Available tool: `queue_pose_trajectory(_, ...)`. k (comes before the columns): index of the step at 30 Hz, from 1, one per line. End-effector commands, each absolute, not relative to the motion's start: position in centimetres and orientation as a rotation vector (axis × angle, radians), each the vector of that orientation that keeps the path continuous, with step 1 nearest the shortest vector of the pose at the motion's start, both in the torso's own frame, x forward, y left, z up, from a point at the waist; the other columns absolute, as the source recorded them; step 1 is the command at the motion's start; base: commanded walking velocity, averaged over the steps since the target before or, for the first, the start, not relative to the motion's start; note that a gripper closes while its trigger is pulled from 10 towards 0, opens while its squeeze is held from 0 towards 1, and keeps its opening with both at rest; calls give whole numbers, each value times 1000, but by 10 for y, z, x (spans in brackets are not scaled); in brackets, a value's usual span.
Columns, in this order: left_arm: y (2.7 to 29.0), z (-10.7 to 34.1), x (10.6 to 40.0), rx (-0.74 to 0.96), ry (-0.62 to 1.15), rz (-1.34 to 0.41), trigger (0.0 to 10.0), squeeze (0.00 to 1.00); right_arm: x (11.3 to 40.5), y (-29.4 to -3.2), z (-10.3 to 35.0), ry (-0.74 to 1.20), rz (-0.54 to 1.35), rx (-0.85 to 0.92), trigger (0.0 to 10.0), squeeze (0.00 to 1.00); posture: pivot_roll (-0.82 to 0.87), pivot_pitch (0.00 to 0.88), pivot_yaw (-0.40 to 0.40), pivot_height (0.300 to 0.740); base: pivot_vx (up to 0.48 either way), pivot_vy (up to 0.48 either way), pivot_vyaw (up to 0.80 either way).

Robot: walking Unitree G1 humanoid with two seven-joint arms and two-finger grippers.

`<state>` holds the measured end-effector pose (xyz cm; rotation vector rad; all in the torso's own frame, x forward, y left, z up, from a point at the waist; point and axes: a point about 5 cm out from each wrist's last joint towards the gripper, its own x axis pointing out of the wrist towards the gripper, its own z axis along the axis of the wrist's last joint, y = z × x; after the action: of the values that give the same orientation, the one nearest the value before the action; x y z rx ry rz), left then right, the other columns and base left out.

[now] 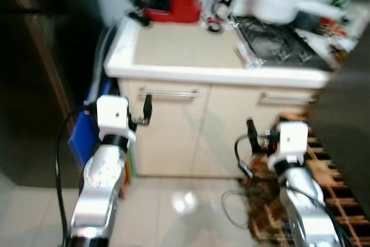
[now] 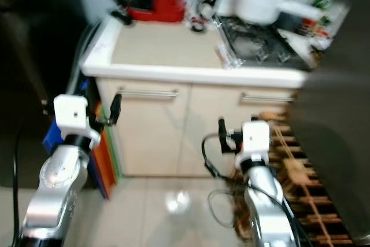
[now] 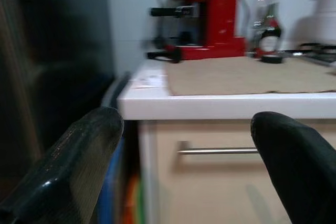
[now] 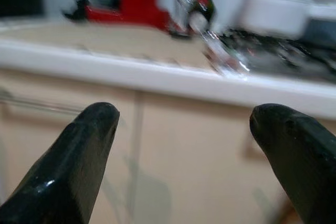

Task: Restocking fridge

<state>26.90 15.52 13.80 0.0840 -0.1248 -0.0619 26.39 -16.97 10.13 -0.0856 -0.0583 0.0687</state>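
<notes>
L gripper (image 1: 145, 110) spread wide, empty, held fwd short of counter (image 1: 173, 72) front edge | R gripper (image 4: 184, 156) likewise spread, nothing held, facing cabinet doors (image 1: 173, 137) | fridge: prob. the dark panel (image 1: 34, 73) off counter's left end, blurry | no stock item identifiable | arms raised ready, likely mid-approach

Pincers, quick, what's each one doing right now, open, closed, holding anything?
Left pincer: open, holding nothing, raised toward the cream cabinet.
Right pincer: open, holding nothing, facing the same cabinet.
</notes>
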Motion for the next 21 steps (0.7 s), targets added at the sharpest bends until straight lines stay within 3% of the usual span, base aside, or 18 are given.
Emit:
queue_pose_trajectory(1, 156, 141, 273, 99, -121, -58, 10000, 0, 266, -165, 105, -68, 83, -89, 10000, 0, -17, 0, -38, 732, 439, 0, 0)
queue_pose_trajectory(8, 150, 148, 277, 117, -153, -95, 10000, 0, 275, -160, 112, -92, 93, -97, 10000, 0, -12, 0, -44, 732, 0, 0, 0)
queue_pose_trajectory(16, 140, 161, 281, 150, -217, -172, 10000, 0, 285, -156, 127, -161, 71, -104, 10000, 0, -19, 0, -37, 732, 480, 0, 0)
queue_pose_trajectory(21, 137, 162, 283, 147, -222, -191, 10000, 0, 290, -156, 130, -166, 64, -107, 10000, 0, -26, 0, -36, 732, 480, 0, -793)
